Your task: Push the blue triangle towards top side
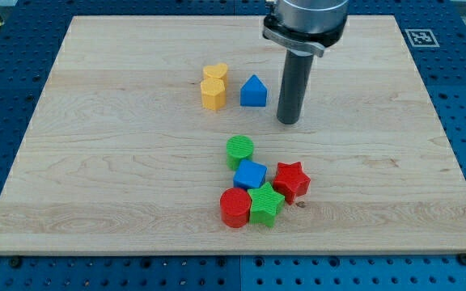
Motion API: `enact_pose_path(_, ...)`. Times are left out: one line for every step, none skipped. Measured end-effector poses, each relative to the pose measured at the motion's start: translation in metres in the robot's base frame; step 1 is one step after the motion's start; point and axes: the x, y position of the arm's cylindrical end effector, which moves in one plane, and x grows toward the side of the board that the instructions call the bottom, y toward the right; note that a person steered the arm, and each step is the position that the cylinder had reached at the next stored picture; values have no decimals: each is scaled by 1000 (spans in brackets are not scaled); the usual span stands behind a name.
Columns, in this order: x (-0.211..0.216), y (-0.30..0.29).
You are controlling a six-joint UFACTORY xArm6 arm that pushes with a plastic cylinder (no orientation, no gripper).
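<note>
The blue triangle (253, 91) lies on the wooden board (120, 162) a little above the middle. My tip (288, 120) rests on the board just to the triangle's right and slightly lower, a small gap apart. The rod rises from it to the arm's grey end at the view's top. Nothing touches the triangle.
Two yellow blocks (213, 86) stand close together just left of the blue triangle. Below the middle is a cluster: a green cylinder (239, 150), a blue cube (250, 175), a red star (291, 179), a green star (265, 204) and a red cylinder (235, 207).
</note>
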Motion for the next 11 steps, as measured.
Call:
enact_pose_path(-2, -34)
enact_pose_path(-5, -40)
enact_pose_path(-27, -59)
enact_pose_path(-50, -64)
enact_pose_path(-69, -65)
enact_pose_path(-63, -65)
enact_pose_path(-41, -61)
enact_pose_path(-34, -47)
enact_pose_path(-57, -37)
enact_pose_path(-89, -35)
enact_pose_path(-119, -35)
